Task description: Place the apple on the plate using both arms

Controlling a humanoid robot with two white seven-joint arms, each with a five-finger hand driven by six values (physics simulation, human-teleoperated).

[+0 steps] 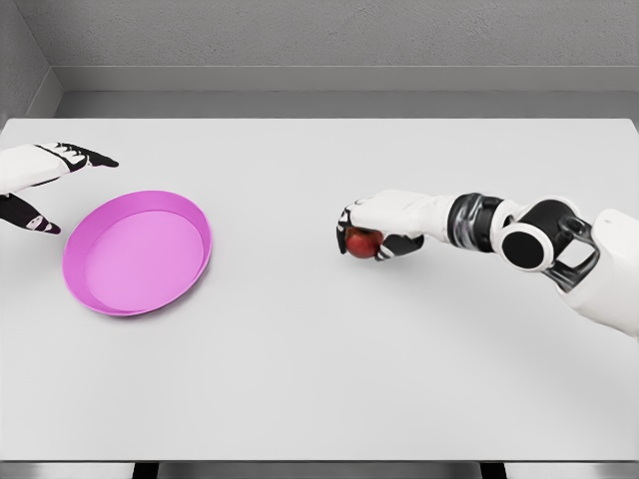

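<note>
our right hand is closed around the apple; the plate lies well apart toward our left hand, fingers spread, just beside it.

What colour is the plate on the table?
Pink-magenta all over; the plate shows plainly in the head view, left of the apple.

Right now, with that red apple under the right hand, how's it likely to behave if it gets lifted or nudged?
The apple looks round, so it would probably roll on the flat table if nudged. It appears rigid and small enough for the right hand curled over it. Its glossy skin may be slippery.
</note>
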